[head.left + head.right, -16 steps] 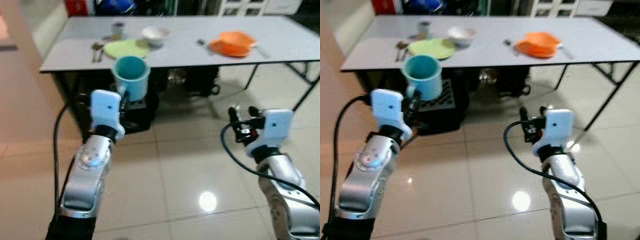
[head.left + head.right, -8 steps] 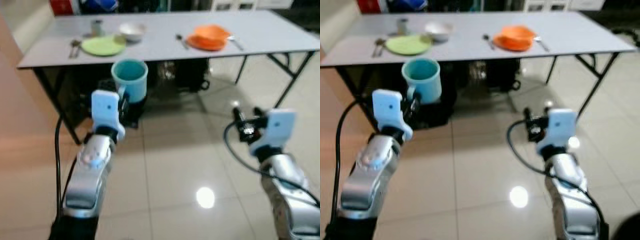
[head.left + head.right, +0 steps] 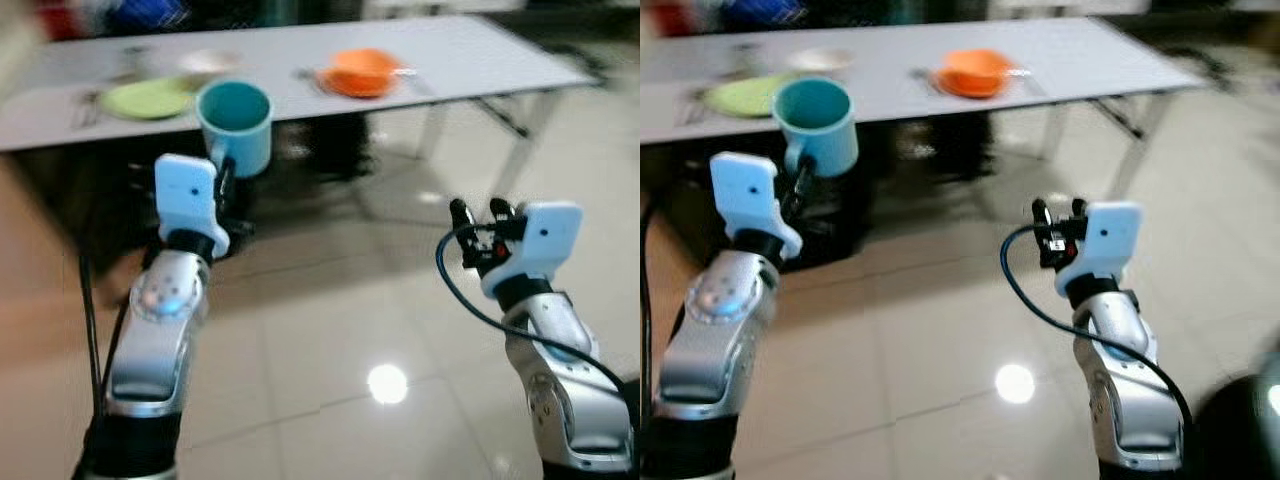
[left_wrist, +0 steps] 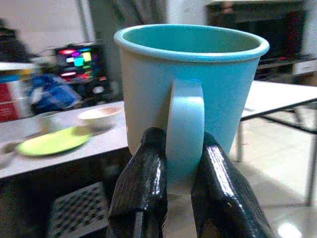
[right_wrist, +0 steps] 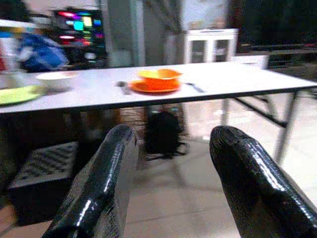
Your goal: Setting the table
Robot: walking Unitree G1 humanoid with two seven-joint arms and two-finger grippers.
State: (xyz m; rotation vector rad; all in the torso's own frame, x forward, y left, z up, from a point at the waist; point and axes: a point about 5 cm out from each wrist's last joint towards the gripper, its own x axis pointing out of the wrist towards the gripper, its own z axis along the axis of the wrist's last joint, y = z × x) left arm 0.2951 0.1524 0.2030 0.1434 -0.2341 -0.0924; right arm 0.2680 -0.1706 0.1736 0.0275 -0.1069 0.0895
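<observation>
Long grey folding table (image 3: 470,50) bearing a flat green plate (image 3: 148,99), white bowl (image 3: 205,62), and orange bowl-on-plate set (image 3: 358,72).

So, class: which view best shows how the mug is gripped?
The left wrist view: the fingers pinch the mug by its handle, close up. Both eye views show the mug held above the left gripper, the handle mostly hidden.

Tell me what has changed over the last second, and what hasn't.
The camera has swung with the robot: the table and its green plate and orange dishes have slid leftward in the head views, a shift of view rather than of the things. The left gripper still clamps the teal mug by its handle, held upright. The right gripper stays open and empty over the floor.
</observation>
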